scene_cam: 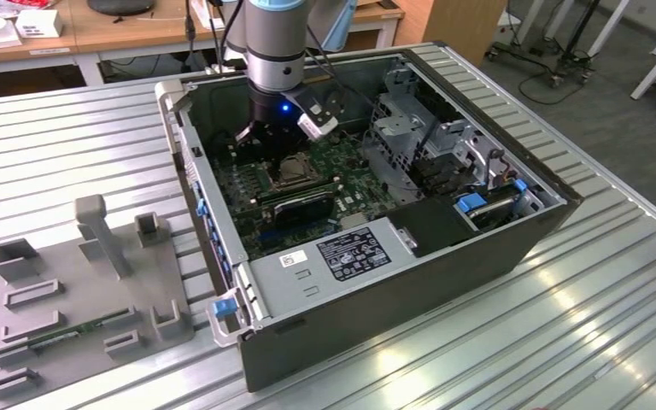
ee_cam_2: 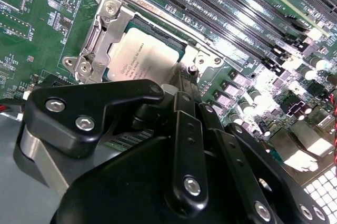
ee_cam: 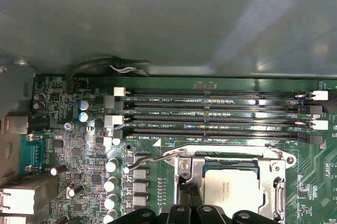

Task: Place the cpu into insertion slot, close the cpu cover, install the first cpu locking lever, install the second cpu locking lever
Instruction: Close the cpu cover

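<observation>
cpu (ee_cam_2: 143, 54): you see a pale silvery-grey face
cpu cover (ee_cam_2: 111, 23): silvery
motherboard (ee_cam: 79, 147): green
memory slots (ee_cam: 210, 106): black
gripper (ee_cam: 188, 195): black
table (scene_cam: 66, 137): your grey surface shows parallel ribs

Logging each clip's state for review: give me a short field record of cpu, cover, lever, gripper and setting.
cpu: seated in the insertion slot
cpu cover: down, framing the cpu
wire lever: beside the slot; cannot tell if latched
gripper: low at the slot's edge, beside the cpu
setting: open computer case on a slatted metal table
</observation>
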`<state>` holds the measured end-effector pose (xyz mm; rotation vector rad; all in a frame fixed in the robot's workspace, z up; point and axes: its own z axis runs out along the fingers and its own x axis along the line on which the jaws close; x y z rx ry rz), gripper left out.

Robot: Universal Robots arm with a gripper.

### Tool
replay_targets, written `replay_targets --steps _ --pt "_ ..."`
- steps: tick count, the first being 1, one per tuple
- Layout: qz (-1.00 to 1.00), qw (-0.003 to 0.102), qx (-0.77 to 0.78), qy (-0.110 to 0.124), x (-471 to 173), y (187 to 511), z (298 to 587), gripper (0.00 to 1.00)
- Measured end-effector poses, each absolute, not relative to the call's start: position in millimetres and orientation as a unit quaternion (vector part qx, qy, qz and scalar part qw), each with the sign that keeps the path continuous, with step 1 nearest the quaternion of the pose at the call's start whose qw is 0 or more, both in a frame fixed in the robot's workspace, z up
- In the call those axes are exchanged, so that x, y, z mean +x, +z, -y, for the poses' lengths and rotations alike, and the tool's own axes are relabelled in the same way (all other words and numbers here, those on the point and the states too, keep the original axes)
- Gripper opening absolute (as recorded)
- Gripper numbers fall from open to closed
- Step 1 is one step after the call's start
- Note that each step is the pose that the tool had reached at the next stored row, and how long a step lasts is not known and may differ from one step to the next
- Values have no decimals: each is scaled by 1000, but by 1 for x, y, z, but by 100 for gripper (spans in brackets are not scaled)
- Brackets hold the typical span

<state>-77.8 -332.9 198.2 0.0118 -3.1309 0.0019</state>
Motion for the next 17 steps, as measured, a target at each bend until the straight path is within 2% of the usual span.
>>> replay_targets --steps 17 --pt "1000 5 4 1 -78 197 333 11"
